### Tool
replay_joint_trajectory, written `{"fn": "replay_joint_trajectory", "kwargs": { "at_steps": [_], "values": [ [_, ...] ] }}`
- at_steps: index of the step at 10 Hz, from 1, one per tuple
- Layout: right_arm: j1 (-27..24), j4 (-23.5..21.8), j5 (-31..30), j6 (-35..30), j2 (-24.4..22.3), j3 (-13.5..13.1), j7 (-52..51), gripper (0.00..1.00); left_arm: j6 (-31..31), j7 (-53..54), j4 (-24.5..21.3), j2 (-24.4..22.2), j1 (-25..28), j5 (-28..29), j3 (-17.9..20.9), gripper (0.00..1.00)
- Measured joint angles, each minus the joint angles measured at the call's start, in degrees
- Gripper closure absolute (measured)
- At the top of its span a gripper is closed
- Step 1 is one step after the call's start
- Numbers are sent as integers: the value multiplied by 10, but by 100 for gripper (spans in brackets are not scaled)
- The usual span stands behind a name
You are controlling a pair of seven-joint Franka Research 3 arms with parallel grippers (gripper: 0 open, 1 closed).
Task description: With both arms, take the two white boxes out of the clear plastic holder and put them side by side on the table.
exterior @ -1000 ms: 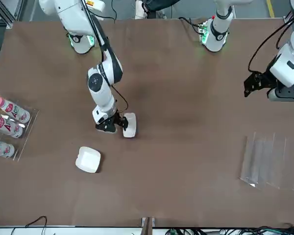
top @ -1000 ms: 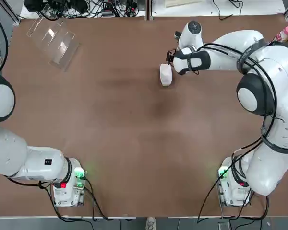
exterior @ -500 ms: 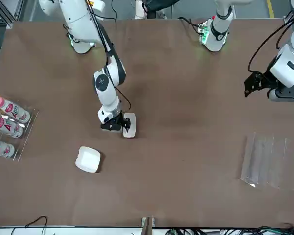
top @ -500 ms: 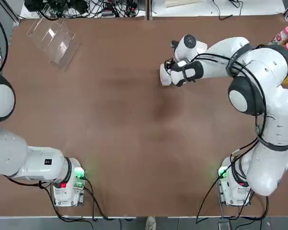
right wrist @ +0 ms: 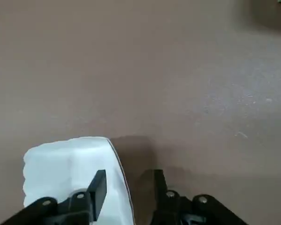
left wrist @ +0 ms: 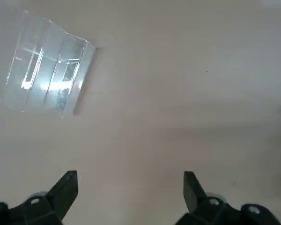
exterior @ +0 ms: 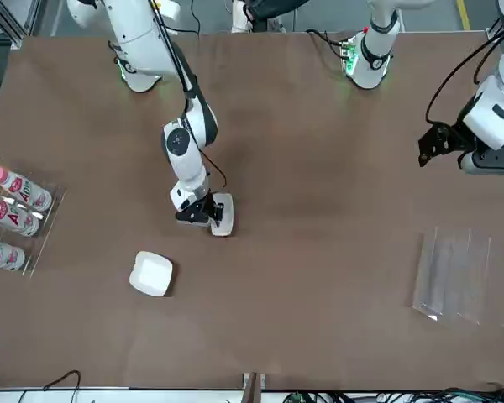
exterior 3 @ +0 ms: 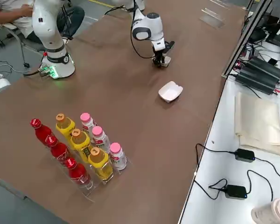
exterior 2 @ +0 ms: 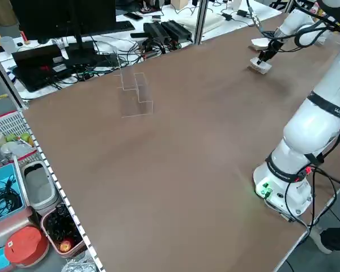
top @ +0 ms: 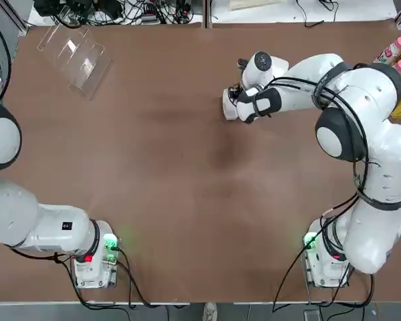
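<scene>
Change over the last second was confined to the right arm. At far left of the overhead view, the clear plastic holder (top: 73, 57) was seen lying empty near the far corner of the table (top: 187, 200), in the same place as a second before. The left gripper (left wrist: 131, 180) was held above the bare tabletop short of the holder, as it was before, its fingers spread wide and nothing held between them. Further right, near the middle of the far half, one white box (top: 228, 105) was seen resting on the table, unmoved. The right gripper (right wrist: 126, 180), which had been a little off to the box's side, had been brought down close against it. Its fingers were parted by a narrow gap in which the box's edge and bare table were shown. One finger was seen overlapping the box's edge, though contact could not be confirmed. The second white box (exterior: 151, 274) was seen lying flat, well apart from the first, toward the table's far edge and the right arm's side. Both boxes were therefore judged to be out of the holder, with only their pairing left to be done; the move was judged to be a nudge or a fresh grasp of the first box. At far right, pink-capped bottles (exterior 3: 100, 140) were seen standing in a clear rack with yellow and red ones. Print was visible on their labels but could not be read, and no writing was seen on either box.
</scene>
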Motion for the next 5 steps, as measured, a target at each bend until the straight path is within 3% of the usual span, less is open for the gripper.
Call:
{"fn": "replay_joint_trajectory", "kwargs": {
  "at_steps": [1, 3, 5],
  "values": [
    [0, 0, 0, 0, 0, 0, 11, 74, 0, 0, 0, 0, 0, 0, 0, 0],
    [0, 5, 0, 0, -1, -1, 59, 98, 0, 1, 0, 0, 0, 0, 0, 0],
    [-10, 14, 1, -35, -5, -4, 93, 98, 0, 1, 0, 0, -2, 0, -1, 0]
  ]
}}
